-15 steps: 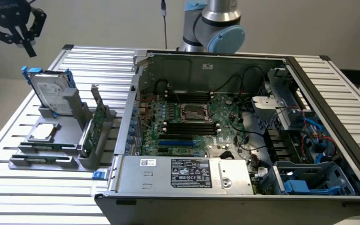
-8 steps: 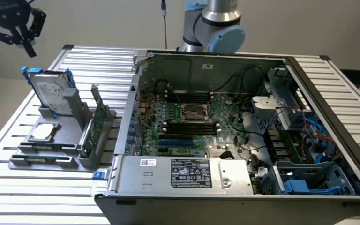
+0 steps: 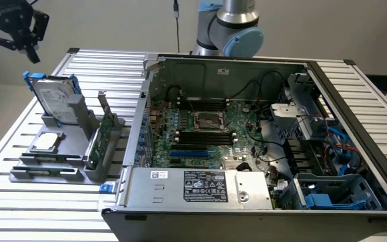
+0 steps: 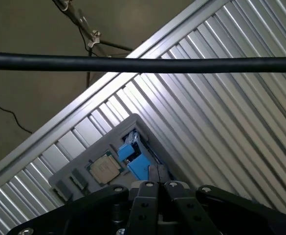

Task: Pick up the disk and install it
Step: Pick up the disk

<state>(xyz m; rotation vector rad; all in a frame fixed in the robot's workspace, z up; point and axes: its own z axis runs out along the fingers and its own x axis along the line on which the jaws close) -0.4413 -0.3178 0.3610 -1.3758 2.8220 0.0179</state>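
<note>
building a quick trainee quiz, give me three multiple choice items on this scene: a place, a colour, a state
1. Where is the hard drive?
a) flat on the table
b) upright in the grey holder
c) on the floor

2. What colour are its edge rails?
a) red
b) blue
c) yellow

3. How is the pincer?
a) shut and empty
b) open around the drive
c) shut on the drive

Key: b, it stands in the holder beside the computer case; b, blue strips line its edges; a, it is closed with nothing in it, up clear of the drive.
</note>
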